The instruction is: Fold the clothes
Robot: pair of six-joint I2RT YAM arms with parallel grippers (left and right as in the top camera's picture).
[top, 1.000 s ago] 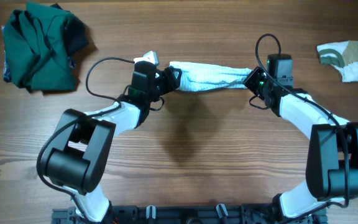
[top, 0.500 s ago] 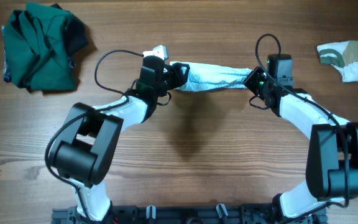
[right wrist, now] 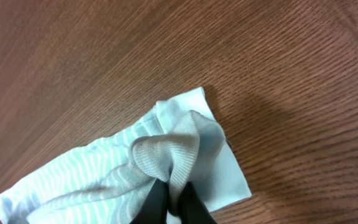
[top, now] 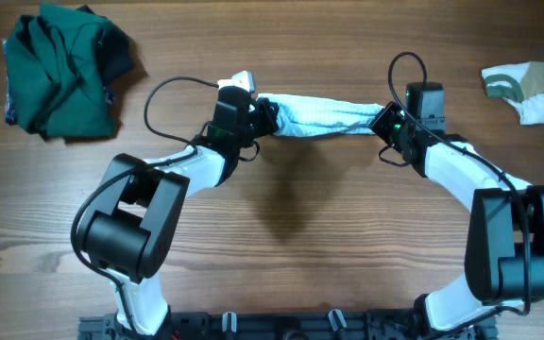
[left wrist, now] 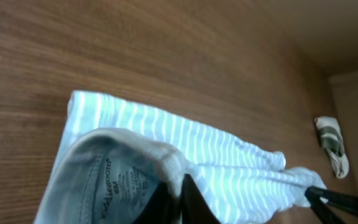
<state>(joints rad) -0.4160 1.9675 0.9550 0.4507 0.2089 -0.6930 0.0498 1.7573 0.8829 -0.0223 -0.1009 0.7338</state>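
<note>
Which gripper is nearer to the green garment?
Left. The left gripper is right of the green garment; the right gripper is farther right, at the far end of the striped cloth.

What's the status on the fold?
Both shut on the striped garment: left gripper at one end, right gripper at the other. Stretched between them, not yet folded. green garment and white-and-olive piece lie well aside, nothing in the way.
</note>
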